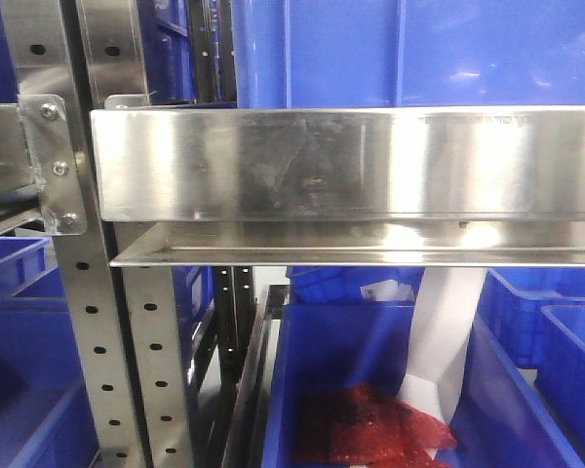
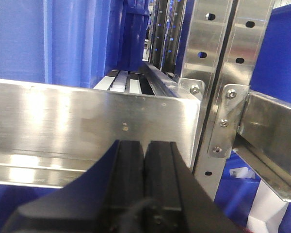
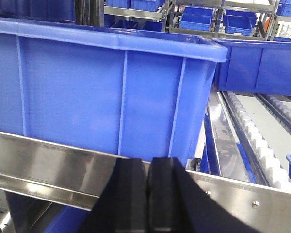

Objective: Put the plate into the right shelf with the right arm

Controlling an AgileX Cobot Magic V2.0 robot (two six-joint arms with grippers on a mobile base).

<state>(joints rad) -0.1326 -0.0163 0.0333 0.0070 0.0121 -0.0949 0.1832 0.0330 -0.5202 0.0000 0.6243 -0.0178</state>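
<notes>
Right gripper (image 3: 148,194): seen from the right wrist view with its two black fingers pressed flat together; nothing is held between them, and no plate is seen at the tips.
Left gripper (image 2: 144,179): likewise clenched on nothing, the fingers meeting along a thin seam, pointed at a steel rail.
Directly ahead of the right gripper: a broad stainless rail (image 3: 48,158) of the right shelf is faced, and just behind it a large blue bin (image 3: 102,92) stands on that level.
Beside that bin: a roller track (image 3: 254,138) runs back into the rack to the right of it, with a second blue bin (image 3: 262,65) beyond.
Right shelf, front view: the flat-fronted rail (image 1: 351,161) crosses the frame, carried by a perforated upright (image 1: 97,322); a lower bin (image 1: 370,390) holds something red and a white sheet.
Plate: not visible in any view; its place cannot be told.
Deciding relation: which way the plate lies from the right gripper, and its orientation, cannot be judged, since it is out of sight. Only the target is fixed, lying straight ahead of the right arm.
Task stage: judged unstarted as to grasping; the plate must be found and taken first.
</notes>
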